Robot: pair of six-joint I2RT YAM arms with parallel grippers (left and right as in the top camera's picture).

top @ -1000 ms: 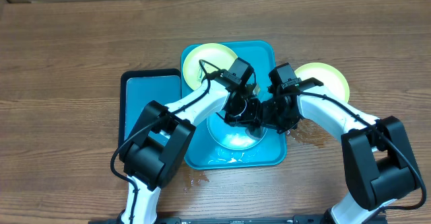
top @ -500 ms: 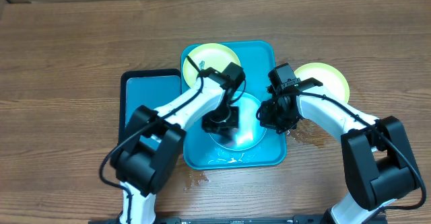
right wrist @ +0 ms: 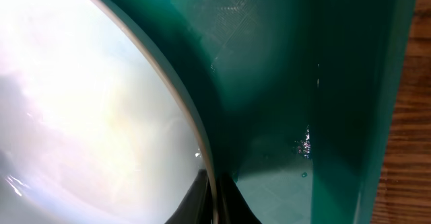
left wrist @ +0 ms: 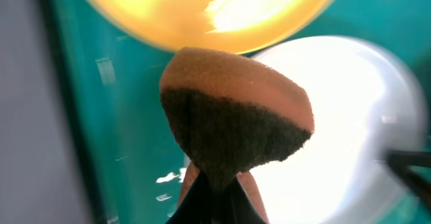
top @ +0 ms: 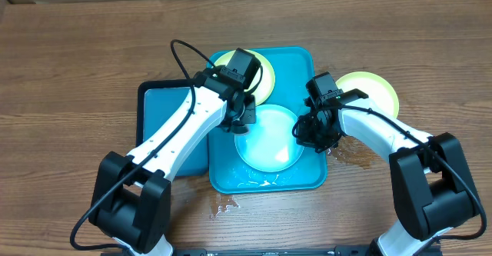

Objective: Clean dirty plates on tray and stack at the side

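Observation:
The teal tray holds a light-blue-rimmed plate at its front and a yellow-green plate at its back left. A second yellow-green plate lies on the table to the right. My left gripper is shut on a brown and dark green sponge, held over the gap between the yellow-green plate and the white plate. My right gripper is shut on the right rim of the light-blue plate, with the rim between its fingers.
A smaller black-rimmed blue tray lies against the teal tray's left side. Water glints on the teal tray floor and on the wood in front of the tray and to its right.
My left arm has swung from the middle of the light-blue plate up and left to the tray's left side, taking the sponge off the plate's centre. The right gripper has stayed on the rim.

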